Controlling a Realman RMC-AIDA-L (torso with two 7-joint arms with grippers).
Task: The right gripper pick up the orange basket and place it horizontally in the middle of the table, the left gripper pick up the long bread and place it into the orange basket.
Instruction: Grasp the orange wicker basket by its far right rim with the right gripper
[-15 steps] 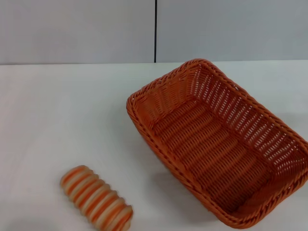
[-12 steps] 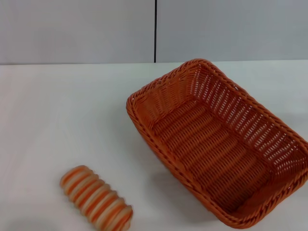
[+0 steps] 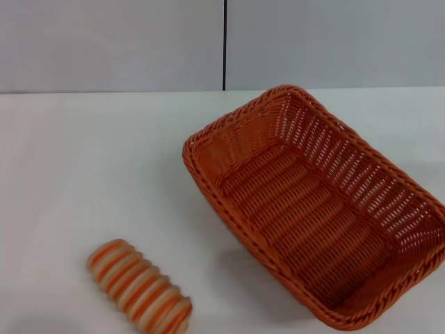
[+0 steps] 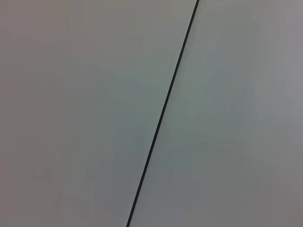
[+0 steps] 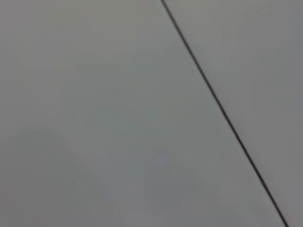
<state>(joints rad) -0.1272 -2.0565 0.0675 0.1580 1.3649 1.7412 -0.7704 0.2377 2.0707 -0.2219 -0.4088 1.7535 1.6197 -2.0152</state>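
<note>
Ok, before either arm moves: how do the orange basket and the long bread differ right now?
The orange basket is far larger than the long bread. The basket is an open, empty woven tray; the bread is a solid ridged log. The basket is plain orange; the bread has orange and cream stripes. The basket sits right of centre, the bread front left. Both lie diagonally on the table, apart, with neither gripper in view.

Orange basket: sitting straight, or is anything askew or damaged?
The orange basket sits diagonally on the table, off to the right, its near corner at the frame's edge. It's empty; no damage shows. The long bread also lies slanted, near left.
</note>
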